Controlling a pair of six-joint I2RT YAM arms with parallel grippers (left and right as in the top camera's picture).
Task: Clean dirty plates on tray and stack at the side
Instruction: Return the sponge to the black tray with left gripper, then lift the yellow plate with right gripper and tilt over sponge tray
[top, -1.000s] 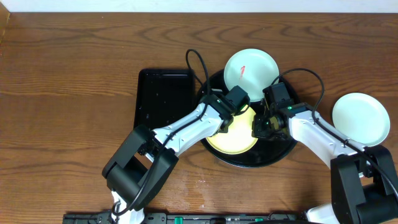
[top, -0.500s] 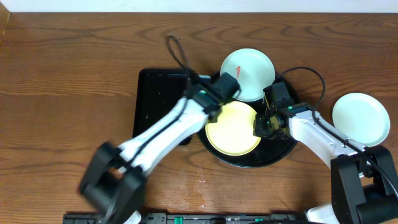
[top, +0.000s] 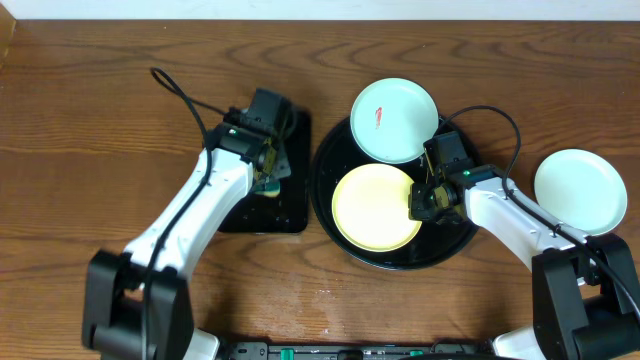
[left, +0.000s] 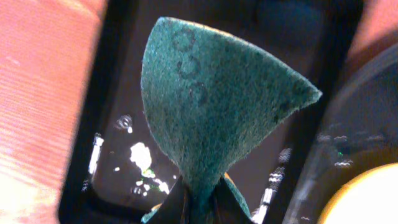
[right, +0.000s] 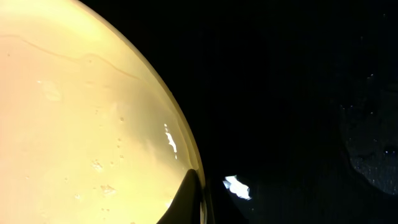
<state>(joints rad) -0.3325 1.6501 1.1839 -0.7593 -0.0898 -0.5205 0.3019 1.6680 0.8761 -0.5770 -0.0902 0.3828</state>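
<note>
Overhead: the pale yellow round plate (top: 375, 207) lies inside the large round glossy black tray (top: 440, 242), with the right gripper (top: 418, 203) at the plate's right rim. The left gripper (top: 268, 178) hangs over a rectangular black tray (top: 285, 205) left of the round one.
Left wrist: the jaws pinch a green scouring pad (left: 211, 106).
Right wrist: the jaws clamp the plate's rim.

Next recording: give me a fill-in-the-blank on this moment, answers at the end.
The left gripper holds a ___ scouring pad over the rectangular tray. The right gripper pinches the yellow plate, one of ___ plates on the round tray. The mint plate beside it bears a ___ smear. The clean mint plate sits on the table, to the round tray's ___.
Missing: green; two; red; right.
</note>
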